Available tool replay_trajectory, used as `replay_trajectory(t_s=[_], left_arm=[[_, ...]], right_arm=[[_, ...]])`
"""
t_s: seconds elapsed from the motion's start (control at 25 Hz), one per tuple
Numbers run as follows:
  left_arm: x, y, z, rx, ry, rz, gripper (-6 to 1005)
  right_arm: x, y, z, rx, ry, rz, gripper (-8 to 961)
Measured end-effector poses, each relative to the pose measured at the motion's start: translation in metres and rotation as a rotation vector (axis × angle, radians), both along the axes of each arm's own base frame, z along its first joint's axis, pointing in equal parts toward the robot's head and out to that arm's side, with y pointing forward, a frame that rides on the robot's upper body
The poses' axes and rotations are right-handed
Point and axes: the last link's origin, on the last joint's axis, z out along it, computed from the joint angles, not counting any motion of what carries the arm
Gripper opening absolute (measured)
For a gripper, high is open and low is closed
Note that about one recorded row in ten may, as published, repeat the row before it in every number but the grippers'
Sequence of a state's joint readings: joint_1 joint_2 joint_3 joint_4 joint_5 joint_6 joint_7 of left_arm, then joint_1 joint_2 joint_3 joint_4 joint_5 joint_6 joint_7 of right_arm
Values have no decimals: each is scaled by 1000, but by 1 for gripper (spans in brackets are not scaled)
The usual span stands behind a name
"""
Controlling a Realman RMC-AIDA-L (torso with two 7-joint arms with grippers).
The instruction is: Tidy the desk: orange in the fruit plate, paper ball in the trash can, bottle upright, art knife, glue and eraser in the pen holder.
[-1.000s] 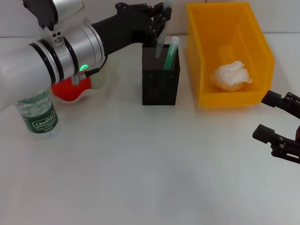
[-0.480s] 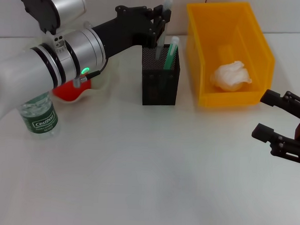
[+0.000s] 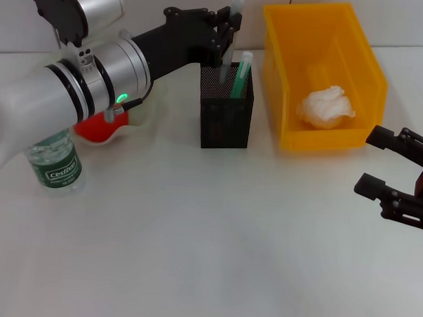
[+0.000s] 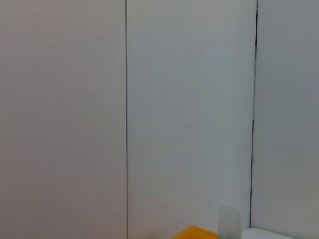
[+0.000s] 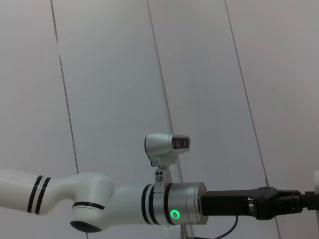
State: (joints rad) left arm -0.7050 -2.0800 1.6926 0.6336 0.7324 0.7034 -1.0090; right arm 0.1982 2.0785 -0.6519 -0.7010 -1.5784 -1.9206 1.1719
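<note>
Nearest, the right gripper (image 3: pixel 388 170) hovers over the counter (image 3: pixel 215 243), fingers wide and empty. Farther back, the left gripper (image 3: pixel 230 29) pinches a pale stick above the pen holder (image 3: pixel 226 117), beside the trash can (image 3: pixel 320 72) holding the paper ball (image 3: pixel 326 106).

A white tabletop (image 3: pixel 194 235) is spreading across the foreground of the head view, while a pale wall (image 5: pixel 124 74) of tall panels divided by thin dark vertical seams is filling both wrist views behind it.
</note>
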Motion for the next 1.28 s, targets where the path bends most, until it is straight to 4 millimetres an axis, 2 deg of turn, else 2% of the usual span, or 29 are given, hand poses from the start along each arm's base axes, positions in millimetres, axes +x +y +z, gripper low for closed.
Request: replay_trajectory(t_s=[0.68, 0.88, 1.04, 1.28], left_arm=[[-3, 3, -3, -20, -8, 63, 187], [-2, 4, -5, -32, -7, 79, 402], [1, 3, -5, -36, -12, 72, 643], [2, -5, 2, -86, 8, 47, 674]], right_arm=[[0, 0, 0, 0, -1, -2, 832], [0, 0, 0, -1, -1, -3, 832], [0, 0, 2, -8, 1, -6, 832], [-2, 1, 6, -24, -6, 3, 832]])
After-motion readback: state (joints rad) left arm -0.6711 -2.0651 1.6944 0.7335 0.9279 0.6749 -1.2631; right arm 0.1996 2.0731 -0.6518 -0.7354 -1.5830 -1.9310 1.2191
